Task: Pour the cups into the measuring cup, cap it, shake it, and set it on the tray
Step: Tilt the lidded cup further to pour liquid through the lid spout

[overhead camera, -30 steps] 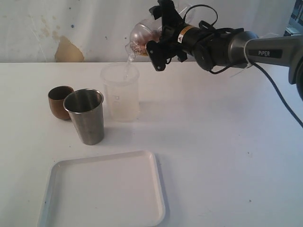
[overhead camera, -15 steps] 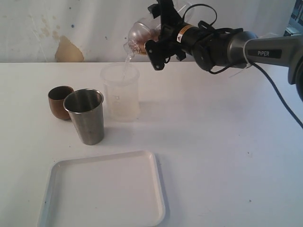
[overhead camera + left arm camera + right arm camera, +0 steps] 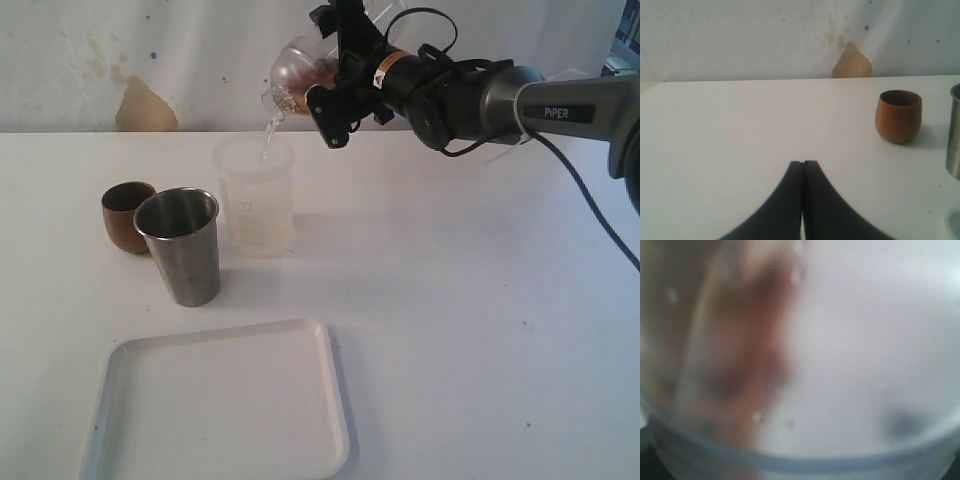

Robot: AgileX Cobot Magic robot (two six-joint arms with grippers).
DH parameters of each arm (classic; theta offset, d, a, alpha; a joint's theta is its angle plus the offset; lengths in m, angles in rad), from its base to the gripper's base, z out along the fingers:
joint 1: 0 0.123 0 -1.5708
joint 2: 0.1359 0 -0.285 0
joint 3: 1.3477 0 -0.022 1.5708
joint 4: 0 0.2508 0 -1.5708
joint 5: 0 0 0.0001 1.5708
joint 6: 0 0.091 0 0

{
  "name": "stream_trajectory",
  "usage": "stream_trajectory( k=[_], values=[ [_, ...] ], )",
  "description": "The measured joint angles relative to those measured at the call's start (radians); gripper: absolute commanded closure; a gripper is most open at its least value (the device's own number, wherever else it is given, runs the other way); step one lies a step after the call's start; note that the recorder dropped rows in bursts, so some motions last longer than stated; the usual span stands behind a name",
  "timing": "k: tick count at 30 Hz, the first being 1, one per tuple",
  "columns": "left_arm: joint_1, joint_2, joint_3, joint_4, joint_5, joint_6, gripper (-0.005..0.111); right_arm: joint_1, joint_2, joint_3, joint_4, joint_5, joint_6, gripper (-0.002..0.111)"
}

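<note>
In the exterior view the right gripper (image 3: 331,78) is raised over the far middle of the counter (image 3: 480,330), its fingers clamped on a translucent plastic cup (image 3: 295,72) that is tipped with its lip down to the left. A thin stream (image 3: 268,135) falls from that lip into the measuring cup (image 3: 255,200), which stands upright directly beneath. To the left of the measuring cup stands the steel tumbler (image 3: 182,245), with the wooden cup (image 3: 125,215) just beside it, farther left and a little farther back; the two do not touch. The white tray (image 3: 220,405) lies flat at the near left, apart from all the cups.

The right wrist view shows only the held cup's wall (image 3: 840,340) up close, blurred, with droplets and a brown smear; the fingers are hidden there.

The left gripper (image 3: 803,172) appears only in the left wrist view: its two dark fingers are pressed together with nothing between them, well above bare counter. That view also shows the wooden cup (image 3: 898,116) upright and one edge of the tumbler (image 3: 955,132).
</note>
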Motion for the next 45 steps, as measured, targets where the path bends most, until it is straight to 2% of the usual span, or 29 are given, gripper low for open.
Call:
stream_trajectory(
  k=[19,45],
  values=[
    [0.000,0.000,0.000,0.000,0.000,0.000,0.107,0.021,0.000,0.000,0.000,0.000,-0.123,0.108],
    [0.000,0.000,0.000,0.000,0.000,0.000,0.107,0.021,0.000,0.000,0.000,0.000,-0.128,0.108]
  ],
)
